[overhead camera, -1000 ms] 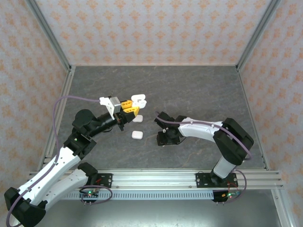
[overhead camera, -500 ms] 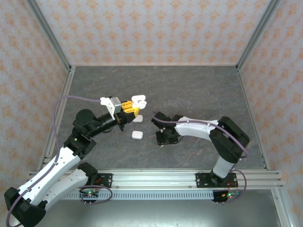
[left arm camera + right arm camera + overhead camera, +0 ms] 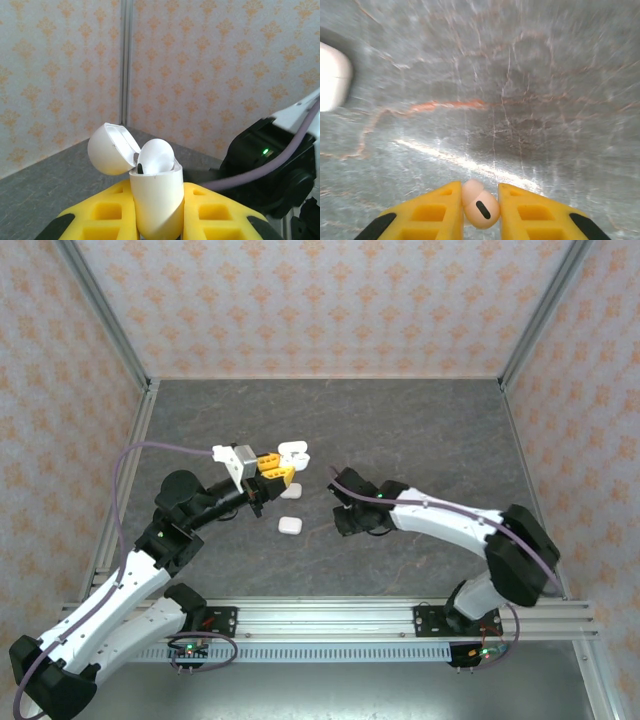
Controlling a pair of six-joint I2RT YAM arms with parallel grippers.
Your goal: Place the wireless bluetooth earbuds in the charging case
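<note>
Pink earbud picked, heading for the open case

We judge the pick done and the insertion not yet begun. Our right end effector (image 3: 481, 214), above the table (image 3: 530, 90), pinches a salmon-pink earbud (image 3: 480, 202) between its pads. Our left end effector (image 3: 157, 220) clamps the charging case (image 3: 156, 200) upright, its lid (image 3: 111, 149) flipped open toward 10 o'clock. Next the right should carry toward 11 o'clock, rise, and line the stem up with whichever socket is free.
</note>
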